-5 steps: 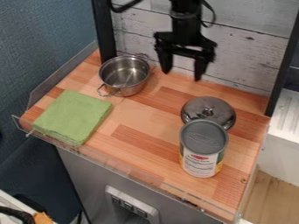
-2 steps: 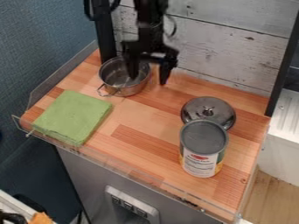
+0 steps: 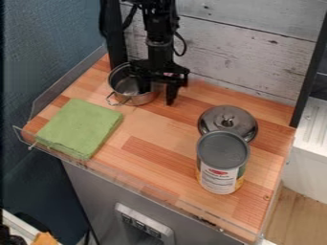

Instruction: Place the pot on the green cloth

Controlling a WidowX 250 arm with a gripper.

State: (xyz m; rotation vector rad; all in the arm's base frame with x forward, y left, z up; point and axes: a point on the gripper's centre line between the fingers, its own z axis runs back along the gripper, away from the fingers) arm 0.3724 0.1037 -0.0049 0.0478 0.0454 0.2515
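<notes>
Whitewashed planks (image 3: 256,28) stand behind the striped wooden table (image 3: 150,148), with a textured blue wall (image 3: 51,43) to the left in the view. A low clear rail (image 3: 115,174) borders the front edge, beside the square green cloth (image 3: 80,127). The shiny steel pot (image 3: 126,86) sits behind the cloth, off it, near a black upright post (image 3: 115,45). The black gripper (image 3: 157,96) hangs with its fingers apart, one inside the pot and one outside its right wall; whether they touch it cannot be told. The grey-topped can (image 3: 222,162), well apart from pot and cloth, partly hides the round steel lid (image 3: 228,117).
</notes>
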